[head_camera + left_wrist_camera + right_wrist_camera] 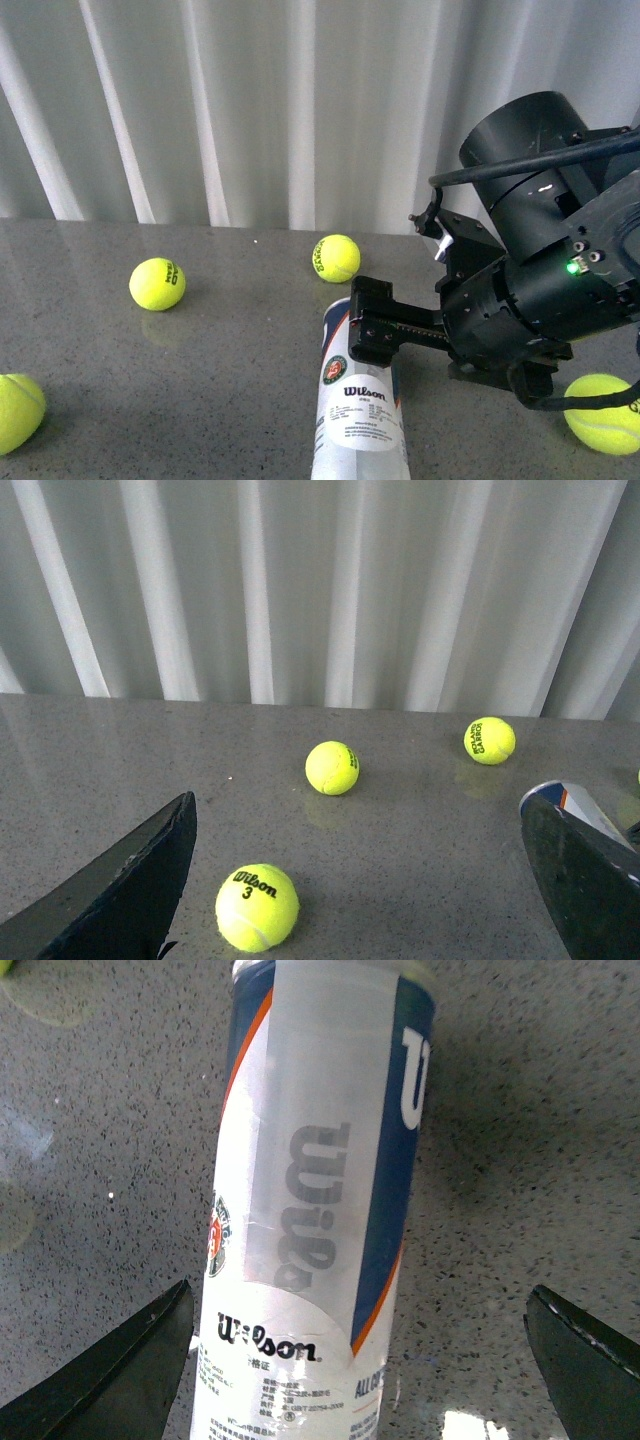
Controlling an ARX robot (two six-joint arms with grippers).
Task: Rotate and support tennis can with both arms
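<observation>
Lying on its side on the table point(200, 400) beneath the wide-spread right gripper point(358, 1298), with the left gripper point(357, 802) equally spread well off to the left: tennis can point(358, 400). Probably light, slick, dentable, prone to rolling; pinch gently mid-label.

Blk right arm point(540, 260), cyl. joint point(520, 130), blk cable point(520, 166), green LED point(572, 267)

Tennis can point(355, 445): near end is cut off by the lower frame edge; far end is partly covered by the right gripper point(372, 322). Fine label print point(366, 410): illegible. Left ball point(15, 410), right ball point(605, 415): cropped at edges.
</observation>
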